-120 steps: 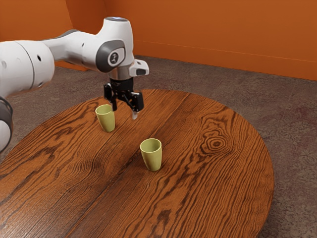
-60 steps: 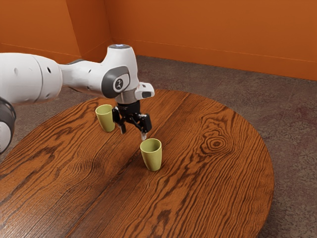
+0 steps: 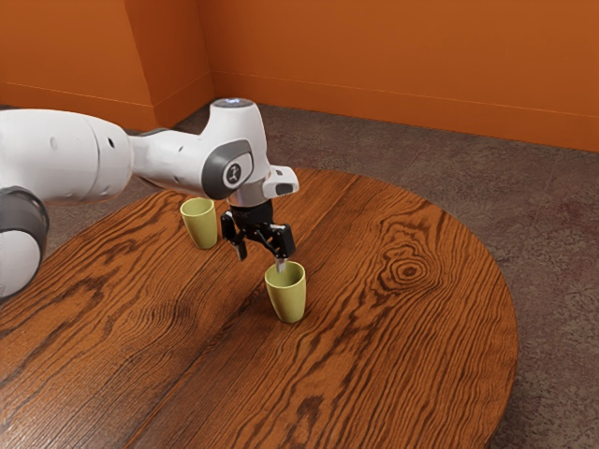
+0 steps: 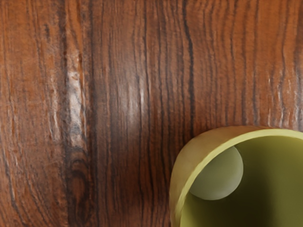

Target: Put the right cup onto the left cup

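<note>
I have my fingers (image 3: 261, 257) standing well apart above the desk (image 3: 412, 327), pointing down, with nothing gripped between them. The right cup (image 3: 288, 296) stands upright on the desk just below them, its mouth up, toward the exterior view's right. The tip nearer that cup overlaps its open mouth in the exterior view; I can't tell whether it is touching the rim or dips inside. My wrist view looks down into the same cup, showing its green inner wall and the pale round bottom. The left cup (image 3: 199, 224), also green and upright, sits on the opposite side of my fingers, toward the exterior view's left, apart from them and from the right cup. Both cups rest separately on the wood, so the stacking is still undone.
</note>
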{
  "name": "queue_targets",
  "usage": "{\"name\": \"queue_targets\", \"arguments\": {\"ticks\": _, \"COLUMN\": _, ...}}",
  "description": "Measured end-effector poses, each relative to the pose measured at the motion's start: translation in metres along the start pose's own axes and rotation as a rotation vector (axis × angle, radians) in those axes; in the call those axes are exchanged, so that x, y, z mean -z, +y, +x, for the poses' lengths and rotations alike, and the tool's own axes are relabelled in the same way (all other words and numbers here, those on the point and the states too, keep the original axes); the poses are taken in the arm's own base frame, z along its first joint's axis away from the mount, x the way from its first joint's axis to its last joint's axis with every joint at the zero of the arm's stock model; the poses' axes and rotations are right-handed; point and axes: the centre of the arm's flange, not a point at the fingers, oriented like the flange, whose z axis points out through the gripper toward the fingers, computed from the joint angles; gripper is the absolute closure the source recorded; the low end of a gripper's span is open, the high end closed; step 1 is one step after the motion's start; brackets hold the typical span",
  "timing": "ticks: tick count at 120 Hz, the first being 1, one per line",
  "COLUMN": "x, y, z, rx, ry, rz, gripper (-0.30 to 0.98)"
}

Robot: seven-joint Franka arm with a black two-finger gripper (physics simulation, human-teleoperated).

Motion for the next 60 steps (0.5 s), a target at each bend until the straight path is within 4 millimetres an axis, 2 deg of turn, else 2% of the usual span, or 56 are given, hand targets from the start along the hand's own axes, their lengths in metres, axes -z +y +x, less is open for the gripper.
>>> {"name": "queue_targets", "arguments": {"ticks": 60, "x": -0.038, "y": 0.003, "z": 0.004, "rx": 0.0, "ry": -0.042, "rz": 0.006, "gripper": 0.0}}
